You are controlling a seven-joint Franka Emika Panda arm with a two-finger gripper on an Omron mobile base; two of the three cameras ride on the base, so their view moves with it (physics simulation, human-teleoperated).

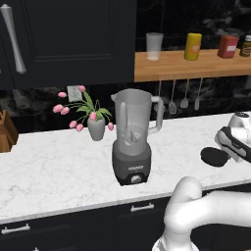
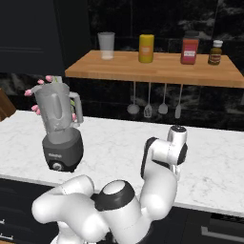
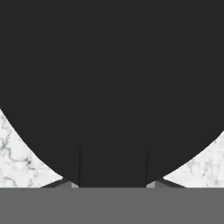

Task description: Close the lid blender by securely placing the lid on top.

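Black round lid [image 1: 214, 157] lies flat on white marble counter [image 1: 59, 171].

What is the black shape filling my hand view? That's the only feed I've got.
Observer: The lid. It lies on the white counter, well right of the blender.
Operator: Is the jar's mouth free?
Observer: Yes. The jar stands upright on its base with nothing on top.
Operator: Anything close to it?
Observer: A vase of pink tulips, just behind it to the left.
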